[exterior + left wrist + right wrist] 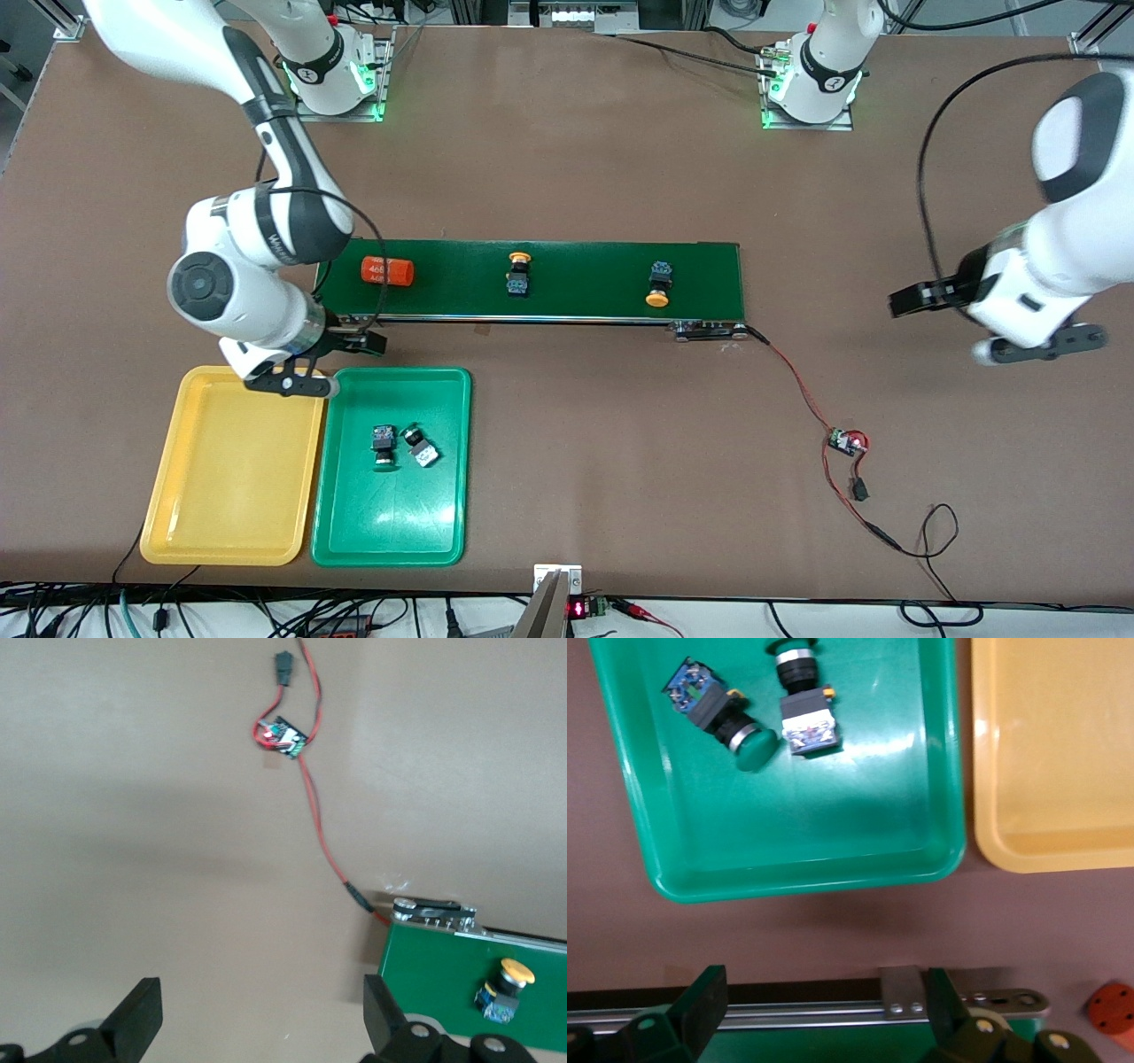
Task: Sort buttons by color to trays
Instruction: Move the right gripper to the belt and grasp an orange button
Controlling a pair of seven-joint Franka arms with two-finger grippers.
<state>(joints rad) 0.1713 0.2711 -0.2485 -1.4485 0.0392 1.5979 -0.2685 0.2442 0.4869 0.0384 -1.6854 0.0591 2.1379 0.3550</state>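
Front view: the right gripper is seen at lower left of the frame, jaws wide, over the gap where the yellow tray and green tray meet. Two green-capped buttons lie in the green tray; two yellow-capped buttons rest on the conveyor belt, with an orange cylinder. The left gripper moves at right over bare surface, jaws wide.

Left wrist view: the belt's end and one yellow-capped button are shown at lower right.

Right wrist view: both trays' edges lie just beside each other at top.
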